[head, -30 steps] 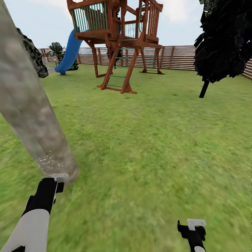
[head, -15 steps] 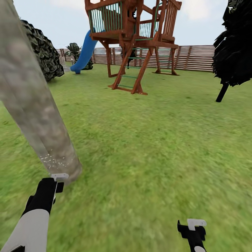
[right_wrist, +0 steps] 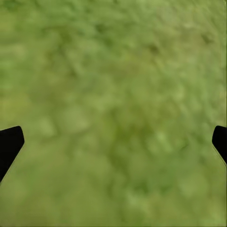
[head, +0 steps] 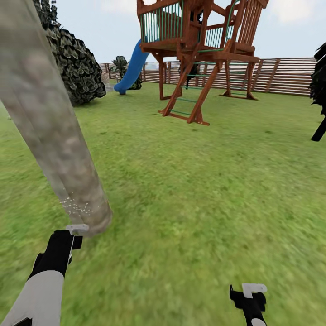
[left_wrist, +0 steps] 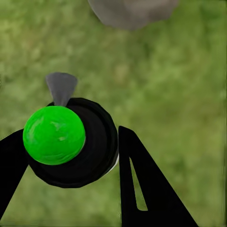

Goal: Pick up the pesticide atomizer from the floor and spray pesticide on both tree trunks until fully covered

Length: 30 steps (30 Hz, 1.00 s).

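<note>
1. Green grass is spread across the garden, ringed at the back by a brown slat fence.
2. A pale mottled trunk is seen leaning across the left of the head view, with white pesticide specks scattered near its base.
3. The left gripper is clenched on the atomizer, whose green top and black body are pinched between the two dark fingers; its grey nozzle is pointed toward the trunk base.
4. In the head view, the left arm is held just short of the trunk foot.
5. The right gripper is spread wide and holds nothing, with only grass between its fingertips.
6. A wooden play tower with a blue slide stands well beyond, and a dark bush is set behind the trunk.
</note>
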Tool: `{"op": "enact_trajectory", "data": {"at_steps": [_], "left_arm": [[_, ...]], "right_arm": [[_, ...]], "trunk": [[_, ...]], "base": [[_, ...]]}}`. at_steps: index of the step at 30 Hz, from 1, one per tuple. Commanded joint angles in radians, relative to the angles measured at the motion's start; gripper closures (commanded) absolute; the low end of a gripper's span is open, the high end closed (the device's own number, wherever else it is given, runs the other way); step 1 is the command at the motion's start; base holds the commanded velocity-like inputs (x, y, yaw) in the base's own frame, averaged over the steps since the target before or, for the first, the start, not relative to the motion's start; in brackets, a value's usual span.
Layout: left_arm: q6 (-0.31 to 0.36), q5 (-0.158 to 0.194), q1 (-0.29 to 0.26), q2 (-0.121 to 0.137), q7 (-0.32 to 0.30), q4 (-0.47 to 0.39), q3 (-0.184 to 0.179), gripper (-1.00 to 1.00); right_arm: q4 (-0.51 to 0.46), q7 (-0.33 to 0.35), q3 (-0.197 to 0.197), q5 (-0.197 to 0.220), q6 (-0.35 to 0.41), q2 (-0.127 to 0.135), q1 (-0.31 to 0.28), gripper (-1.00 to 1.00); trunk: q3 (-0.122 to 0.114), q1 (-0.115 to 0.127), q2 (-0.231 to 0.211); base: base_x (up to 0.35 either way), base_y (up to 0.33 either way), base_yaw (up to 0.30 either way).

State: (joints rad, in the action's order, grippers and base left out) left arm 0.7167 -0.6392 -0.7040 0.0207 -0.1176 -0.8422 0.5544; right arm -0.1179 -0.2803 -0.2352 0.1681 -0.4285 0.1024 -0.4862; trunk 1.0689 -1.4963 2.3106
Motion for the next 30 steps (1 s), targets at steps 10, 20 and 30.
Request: {"op": "enact_trajectory", "data": {"at_steps": [10, 20, 30], "left_arm": [[0.003, -0.012, -0.001, -0.002, -0.01, -0.001, 0.002, 1.0], [0.003, -0.012, -0.001, -0.002, -0.01, -0.002, 0.002, 1.0], [0.01, 0.0, -0.056, -0.008, -0.031, -0.019, 0.001, 1.0]], "right_arm": [[0.001, -0.001, -0.01, 0.01, -0.003, 0.002, 0.0, -1.0], [0.0, -0.002, -0.01, 0.01, -0.003, 0.007, 0.0, -1.0], [0.001, -0.003, -0.009, 0.01, -0.003, 0.012, 0.0, -1.0]], "trunk": [[0.001, 0.0, 0.0], [0.001, 0.0, 0.0], [0.001, 0.0, 0.0]], "base": [[0.189, -0.255, 0.186], [0.13, -0.288, 0.027], [0.01, -0.033, 0.269]]}}
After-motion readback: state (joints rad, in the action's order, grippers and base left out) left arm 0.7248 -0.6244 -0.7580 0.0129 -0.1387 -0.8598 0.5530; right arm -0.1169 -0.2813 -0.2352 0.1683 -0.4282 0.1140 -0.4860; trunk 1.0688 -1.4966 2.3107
